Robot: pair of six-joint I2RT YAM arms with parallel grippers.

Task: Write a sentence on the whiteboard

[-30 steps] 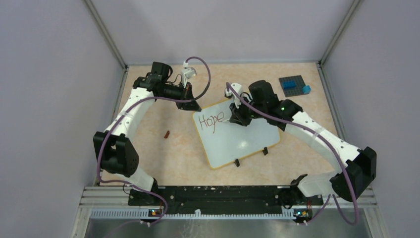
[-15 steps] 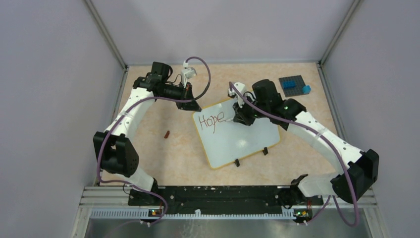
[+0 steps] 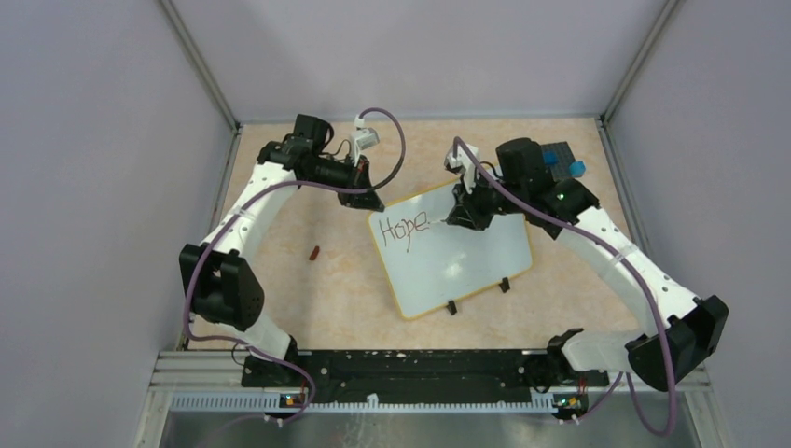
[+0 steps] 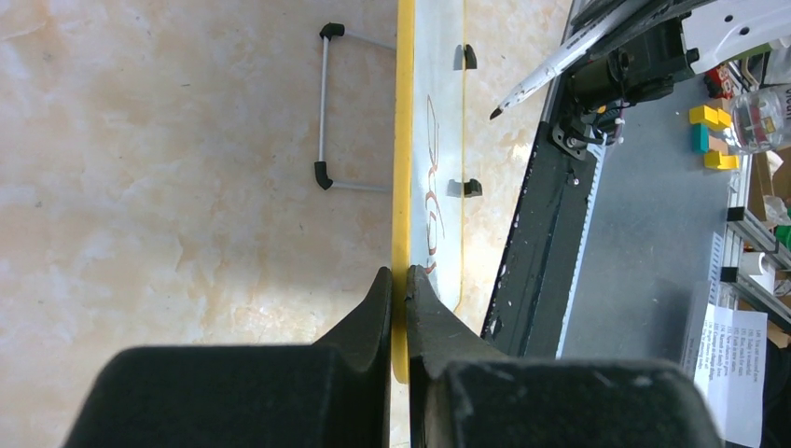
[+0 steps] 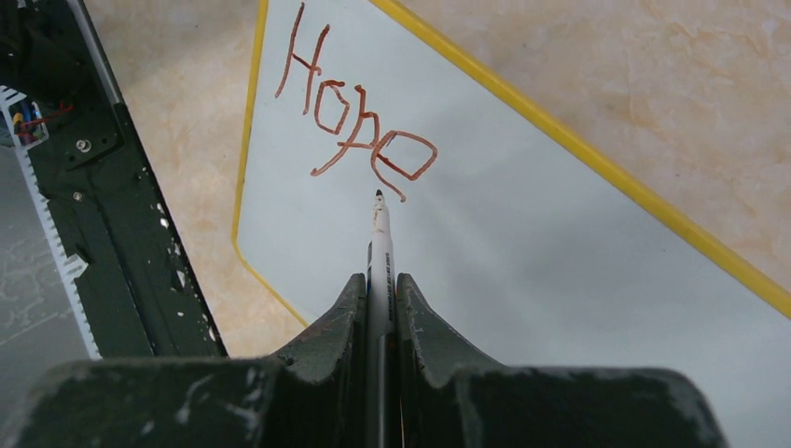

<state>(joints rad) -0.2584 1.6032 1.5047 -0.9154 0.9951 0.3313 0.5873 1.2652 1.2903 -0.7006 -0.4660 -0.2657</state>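
The whiteboard, white with a thin yellow rim, lies tilted in the middle of the table. The reddish-brown word "Hope" is written near its far left corner. My left gripper is shut on that corner, its jaws pinching the yellow rim. My right gripper is shut on a white marker. The marker's dark tip points just past the "e" of "Hope". In the left wrist view the marker seems slightly off the board face.
A small reddish-brown cap lies on the table left of the board. A dark grey studded plate with blue bricks sits at the far right, partly behind my right arm. Two black feet mark the board's near edge. A black rail runs along the front.
My right gripper has moved right and away with the marker, off the end of "Hope". The board and my left gripper have shifted slightly to the right.
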